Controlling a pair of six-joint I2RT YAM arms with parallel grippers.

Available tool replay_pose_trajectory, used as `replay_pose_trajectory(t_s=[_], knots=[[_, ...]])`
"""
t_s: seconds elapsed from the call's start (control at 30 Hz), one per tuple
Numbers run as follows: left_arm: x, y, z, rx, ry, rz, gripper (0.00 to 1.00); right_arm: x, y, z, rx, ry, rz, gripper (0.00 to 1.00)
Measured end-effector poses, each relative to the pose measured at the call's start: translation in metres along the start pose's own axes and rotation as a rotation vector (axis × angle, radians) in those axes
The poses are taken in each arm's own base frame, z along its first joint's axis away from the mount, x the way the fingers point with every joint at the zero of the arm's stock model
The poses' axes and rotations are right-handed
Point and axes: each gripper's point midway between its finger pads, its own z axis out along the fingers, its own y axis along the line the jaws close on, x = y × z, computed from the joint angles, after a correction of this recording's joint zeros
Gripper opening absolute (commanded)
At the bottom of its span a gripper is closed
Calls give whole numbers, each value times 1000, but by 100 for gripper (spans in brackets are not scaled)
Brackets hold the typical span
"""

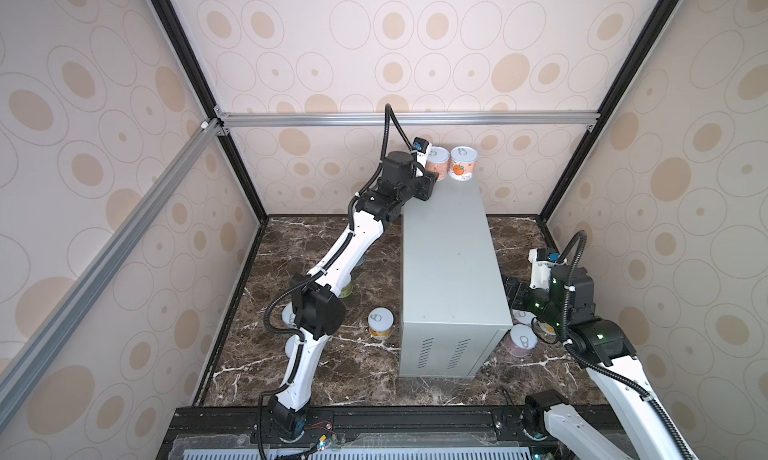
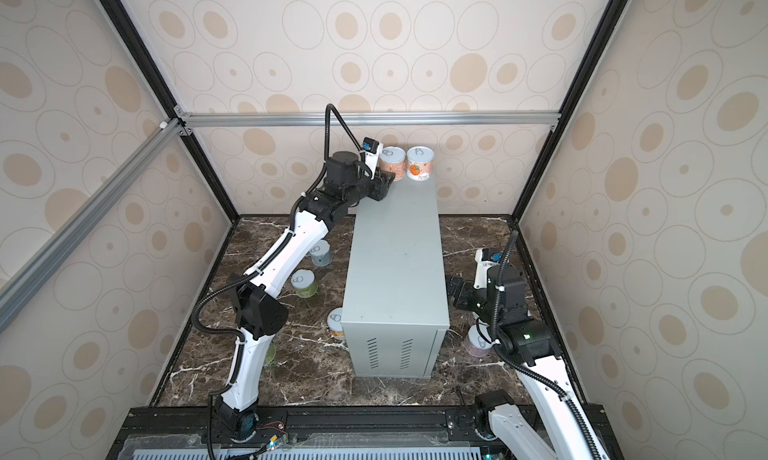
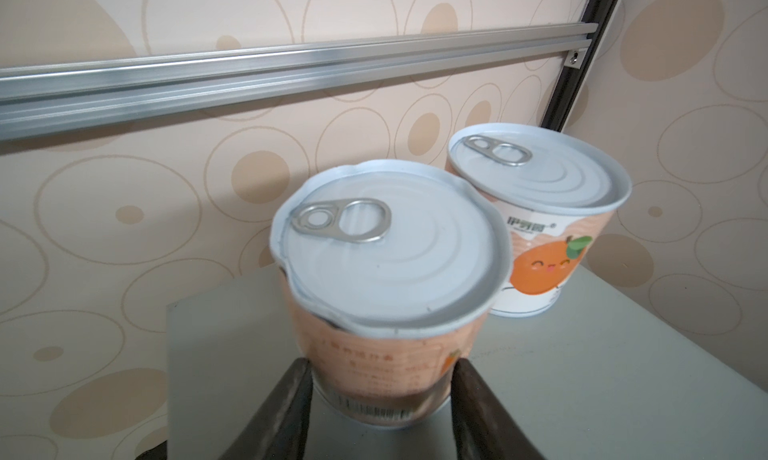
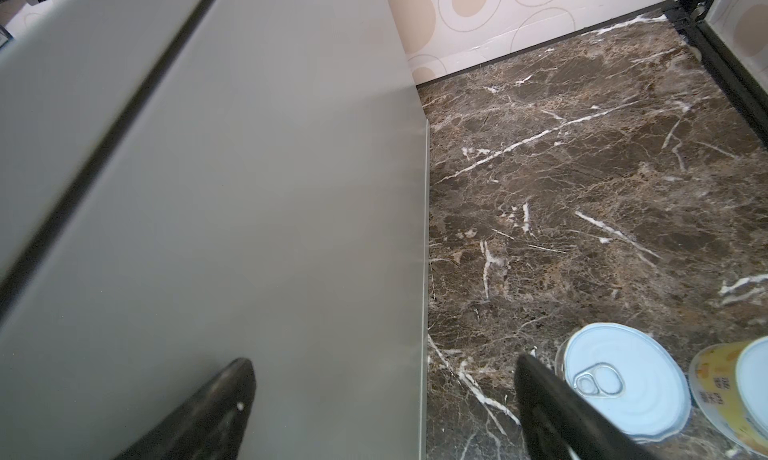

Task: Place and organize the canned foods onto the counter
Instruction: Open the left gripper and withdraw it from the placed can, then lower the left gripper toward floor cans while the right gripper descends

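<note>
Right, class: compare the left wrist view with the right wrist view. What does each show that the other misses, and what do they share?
Left wrist only: two orange-labelled cans on the counter, the near can in front of the left gripper, the far can beside it. Right wrist only: the marble surface bearing a silver-lidded can and a yellow can, plus the open right gripper. Both: the grey counter and the patterned wall.
</note>
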Motion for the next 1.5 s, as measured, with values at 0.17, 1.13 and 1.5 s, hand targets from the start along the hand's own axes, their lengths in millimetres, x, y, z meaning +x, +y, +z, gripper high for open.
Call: replay_pose_trajectory(t_s=[0.17, 1.13, 1.5], knots=[[0, 0, 0, -2, 0, -4, 62, -1, -2, 0, 13, -4, 4, 100], [-43, 3, -137, -58, -55, -37, 99, -28, -25, -23, 220, -32, 11, 100], [32, 15, -204, -132, 13, -88, 99, -19, -46, -32, 319, -33, -2, 99]])
